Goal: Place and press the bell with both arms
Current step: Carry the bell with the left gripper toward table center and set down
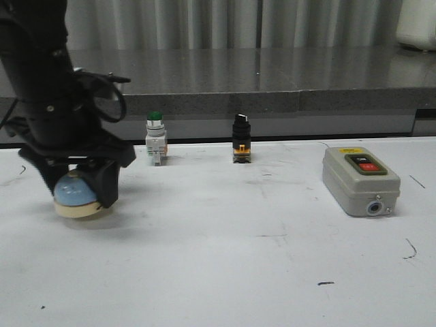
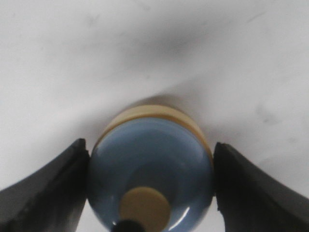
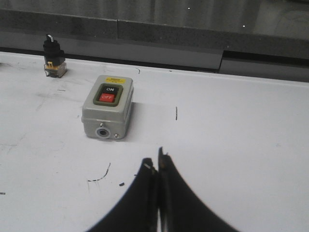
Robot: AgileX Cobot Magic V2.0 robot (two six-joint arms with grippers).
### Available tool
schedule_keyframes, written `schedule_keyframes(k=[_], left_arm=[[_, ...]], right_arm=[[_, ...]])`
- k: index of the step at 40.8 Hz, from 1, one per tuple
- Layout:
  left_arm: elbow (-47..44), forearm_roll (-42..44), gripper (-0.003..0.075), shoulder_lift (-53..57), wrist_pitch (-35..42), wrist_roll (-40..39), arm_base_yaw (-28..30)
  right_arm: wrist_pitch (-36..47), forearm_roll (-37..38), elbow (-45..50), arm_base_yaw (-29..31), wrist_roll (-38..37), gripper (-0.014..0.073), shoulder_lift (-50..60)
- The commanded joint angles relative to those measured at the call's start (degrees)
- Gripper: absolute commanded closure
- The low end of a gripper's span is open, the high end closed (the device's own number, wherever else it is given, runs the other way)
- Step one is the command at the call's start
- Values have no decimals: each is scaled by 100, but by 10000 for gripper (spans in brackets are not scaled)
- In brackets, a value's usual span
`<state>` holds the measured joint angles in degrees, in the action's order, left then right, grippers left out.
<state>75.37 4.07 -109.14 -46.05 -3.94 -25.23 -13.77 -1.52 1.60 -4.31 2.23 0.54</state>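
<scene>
Stage of the bell task, read left to right across the white table (image 1: 225, 272), with the grey switch box (image 1: 360, 181) as the reference landmark. Far to the left of the switch box, the left gripper (image 1: 76, 184) stood over the bell (image 1: 73, 195), its two black fingers (image 2: 46, 193) pressed against opposite sides of the light-blue dome; the left wrist view showed both fingers in contact with the dome and the cream button (image 2: 145, 207) uncovered on top. The cream base of the bell was tilted and held a little above the table. Between the bell and the switch box, along the table's far edge, stood a green-capped push-button (image 1: 155, 138) and, nearer the switch box, a black selector switch (image 1: 240, 139); neither was touched. The switch box lay well apart from the bell, its ON and OFF buttons facing up. The right gripper (image 3: 158, 166) appeared only in its own wrist view, hanging above bare table on the near side of the switch box, its fingers drawn together with nothing between them. Judged from this moment, placement was near its end, with release not yet made; the press of the button remained to be done, presumably by the right arm.
</scene>
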Motion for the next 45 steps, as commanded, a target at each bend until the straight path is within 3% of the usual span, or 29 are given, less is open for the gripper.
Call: schedule_keyframes(k=[1, 11, 23, 27, 36, 45], left_arm=[[660, -16, 465, 71, -305, 43, -309], [2021, -121, 465, -685, -682, 43, -869], [2643, -159, 454, -1387, -744, 43, -1151], [2656, -159, 394, -1441, -707, 43, -1178], [2756, -159, 137, -1429, -732, 43, -1178], [2969, -147, 121, -1165, -970, 55, -1178]], right_arm=[[444, 70, -43, 29, 57, 661, 95], [444, 70, -43, 29, 57, 661, 95], [444, 70, -43, 29, 57, 661, 95], [444, 70, -43, 29, 57, 661, 95], [444, 70, -43, 29, 57, 661, 95], [444, 70, -43, 29, 57, 661, 95]])
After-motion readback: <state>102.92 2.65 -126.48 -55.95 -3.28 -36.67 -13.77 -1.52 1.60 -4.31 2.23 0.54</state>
